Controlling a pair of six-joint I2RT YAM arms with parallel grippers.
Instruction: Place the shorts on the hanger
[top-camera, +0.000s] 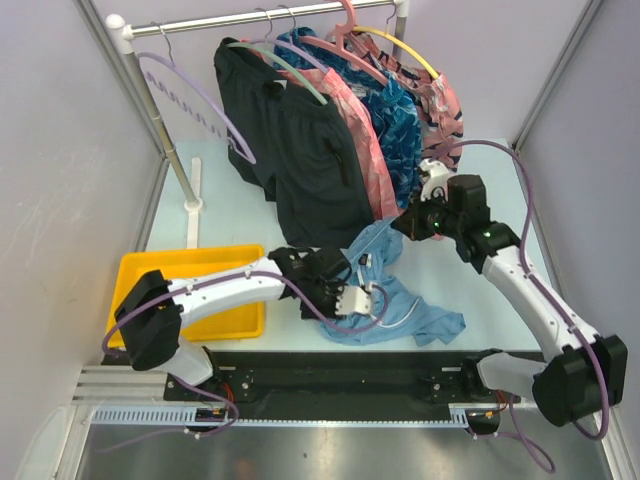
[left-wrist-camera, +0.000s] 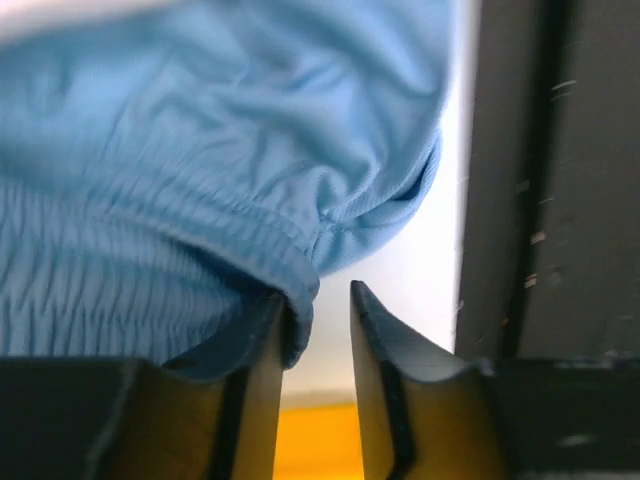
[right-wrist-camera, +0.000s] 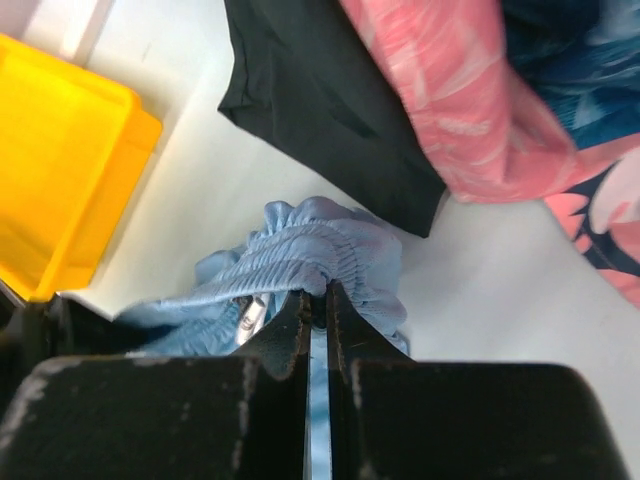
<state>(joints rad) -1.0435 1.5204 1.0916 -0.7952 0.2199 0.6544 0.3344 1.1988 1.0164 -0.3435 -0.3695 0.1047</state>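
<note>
The light-blue shorts (top-camera: 420, 310) lie crumpled on the table's front middle, with the white drawstring showing. My right gripper (top-camera: 398, 228) is shut on their gathered waistband (right-wrist-camera: 300, 250) and holds that part raised above the table. In the right wrist view the right gripper (right-wrist-camera: 318, 292) pinches the elastic between its tips. My left gripper (top-camera: 365, 298) sits low at the shorts' left side. In the left wrist view the left gripper (left-wrist-camera: 318, 292) is open. The shorts (left-wrist-camera: 200, 150) drape over its left finger, and the gap between the fingers is bare. The lavender hanger (top-camera: 200, 100) hangs at the rail's left end.
A yellow bin (top-camera: 190, 275) sits at the front left, behind my left arm. Black shorts (top-camera: 310, 150), pink and dark-blue patterned garments hang from the rail (top-camera: 250, 20) just behind my right gripper. The rack's slanted pole (top-camera: 160, 120) stands at the left.
</note>
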